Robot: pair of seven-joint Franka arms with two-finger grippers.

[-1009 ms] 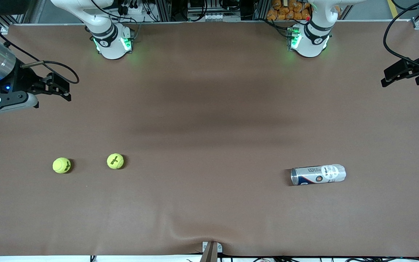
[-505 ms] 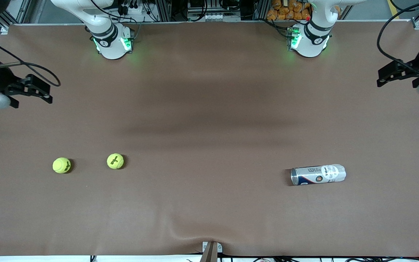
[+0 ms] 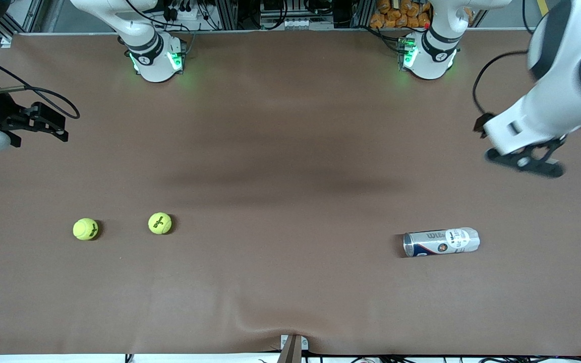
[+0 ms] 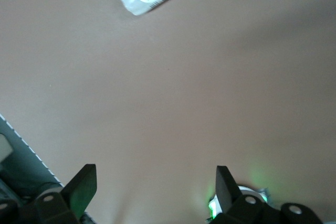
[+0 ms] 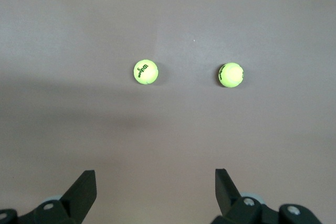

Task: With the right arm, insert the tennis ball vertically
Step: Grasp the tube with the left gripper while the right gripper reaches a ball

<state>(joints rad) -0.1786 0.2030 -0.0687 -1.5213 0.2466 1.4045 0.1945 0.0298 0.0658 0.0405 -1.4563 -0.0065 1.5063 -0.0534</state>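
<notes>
You have a brown table (image 3: 290, 151) with the left arm (image 3: 563, 65) swung in over its own end, white wrist block high over the surface. Its left gripper (image 4: 156, 182) hangs above bare table with both fingers spread wide and nothing between them. The tennis ball can (image 3: 441, 242) lies on its side, well apart from that gripper and nearer the front camera.

Your right gripper (image 5: 156, 187) is up over the table edge at the right arm's end, fingers wide apart and empty. Two tennis balls sit well apart from it, nearer the front camera: the outer tennis ball (image 3: 85, 229) toward the right arm's end, and the inner tennis ball (image 3: 160, 223) beside it, toward the can. Neither ball touches the other.
</notes>
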